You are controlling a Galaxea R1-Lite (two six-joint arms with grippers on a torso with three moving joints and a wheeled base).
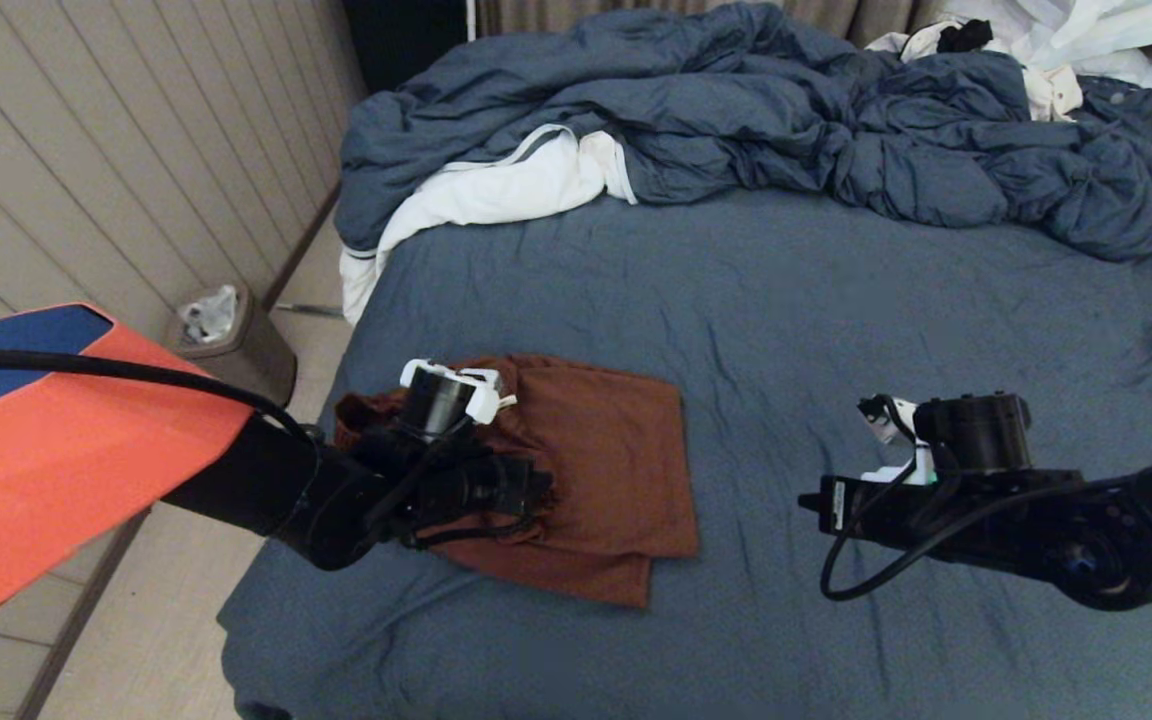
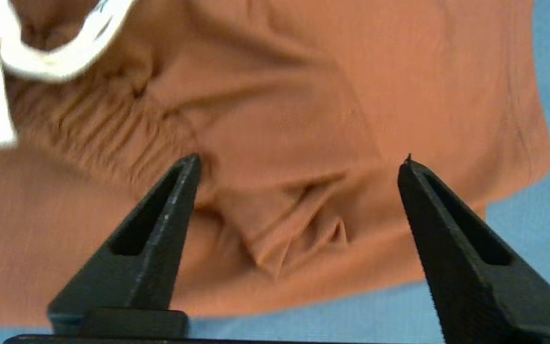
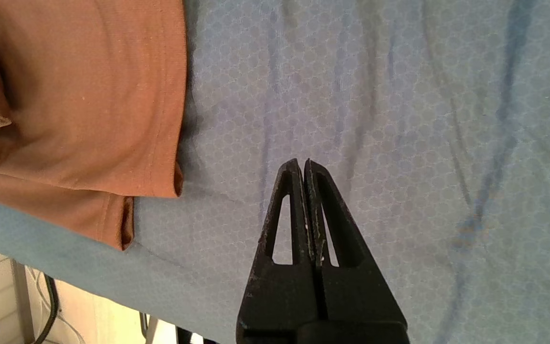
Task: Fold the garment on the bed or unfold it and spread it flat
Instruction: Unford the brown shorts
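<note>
1. The shorts (image 1: 596, 470) lie folded on the bed (image 1: 836, 330), near its left edge.
2. Left gripper (image 2: 299, 165) hangs right over the gathered waistband, fingers (image 2: 160, 224) spread wide, holding nothing.
3. Right gripper (image 3: 303, 165) sits over bare sheet beside the shorts, fingers pressed together.
4. A rumpled blue duvet (image 1: 786, 110) and white clothes (image 1: 496, 190) crowd the far end.
5. A bin (image 1: 231, 340) stands on the floor beside the bed.

One shorts (image 1: 596, 470), one bed (image 1: 836, 330), two hands (image 2: 299, 191) (image 3: 303, 165).
</note>
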